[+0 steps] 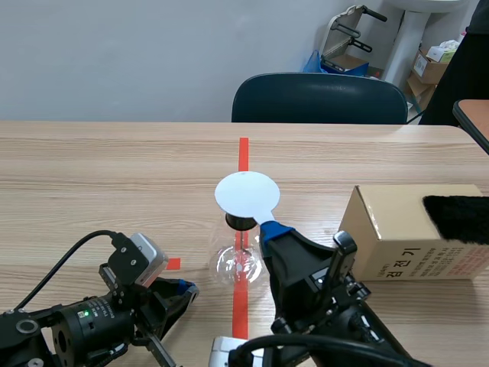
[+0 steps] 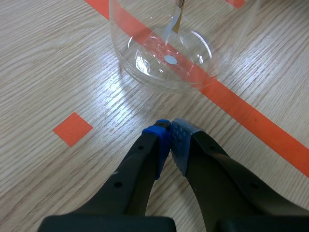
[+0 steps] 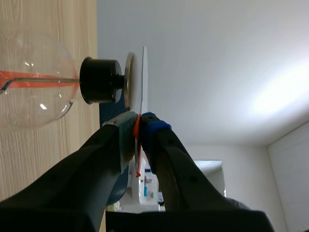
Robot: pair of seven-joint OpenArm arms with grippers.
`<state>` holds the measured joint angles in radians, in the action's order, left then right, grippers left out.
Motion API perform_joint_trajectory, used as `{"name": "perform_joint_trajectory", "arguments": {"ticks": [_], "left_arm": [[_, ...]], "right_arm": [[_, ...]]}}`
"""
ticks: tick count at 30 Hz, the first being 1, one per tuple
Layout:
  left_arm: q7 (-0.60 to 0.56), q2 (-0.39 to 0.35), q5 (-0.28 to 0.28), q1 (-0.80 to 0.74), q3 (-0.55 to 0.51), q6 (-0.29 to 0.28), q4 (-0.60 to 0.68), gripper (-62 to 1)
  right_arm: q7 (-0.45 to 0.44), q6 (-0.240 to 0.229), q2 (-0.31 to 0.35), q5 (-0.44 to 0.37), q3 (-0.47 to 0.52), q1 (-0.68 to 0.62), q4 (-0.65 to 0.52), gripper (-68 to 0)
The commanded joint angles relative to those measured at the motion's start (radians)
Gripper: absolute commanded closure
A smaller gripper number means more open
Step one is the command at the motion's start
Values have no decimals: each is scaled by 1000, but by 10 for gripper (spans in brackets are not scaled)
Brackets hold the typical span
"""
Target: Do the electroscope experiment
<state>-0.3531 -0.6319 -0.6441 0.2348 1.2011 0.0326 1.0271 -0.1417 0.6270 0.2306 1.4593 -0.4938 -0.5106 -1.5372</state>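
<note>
Right jaws clamped on the edge of the white disc [image 1: 246,193], which sits flat over the electroscope's black stopper [image 3: 100,80]. I can't tell if it's touching the top plate or just off it. Left jaws closed on nothing, low over the desk [image 1: 114,168], just short of the glass flask [image 2: 159,72]. Cardboard box [image 1: 397,237] with black fur [image 1: 458,218] on top sits beside the right arm.

The flask [image 1: 239,264] is set at the middle of the surface [image 1: 114,176], the disc [image 1: 246,193] held over its top. The box [image 1: 405,237] is placed to its right, the chair [image 1: 319,98] beyond.
</note>
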Motion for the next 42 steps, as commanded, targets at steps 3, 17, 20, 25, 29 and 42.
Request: {"name": "perform_joint_trajectory", "arguments": {"ticks": [3,17,20,25,29,42], "left_arm": [[-17,3,4,-5,-8,2,13,-27],[-17,2,4,-5,-8,2,13,-27],[-17,0,4,-5,-8,2,13,-27],[-17,-1,4,-5,-8,2,13,-27],[-17,-1,4,-5,-8,2,13,-27],[-17,-1,4,-5,-8,2,13,-27]], "right_arm": [[73,8,13,2,5,9,-15,-10],[401,8,13,2,5,9,-15,-10],[440,8,13,2,5,9,-15,-10],[472,8,13,2,5,9,-15,-10],[481,8,13,2,5,9,-15,-10],[479,8,13,2,2,9,-15,-10]]}}
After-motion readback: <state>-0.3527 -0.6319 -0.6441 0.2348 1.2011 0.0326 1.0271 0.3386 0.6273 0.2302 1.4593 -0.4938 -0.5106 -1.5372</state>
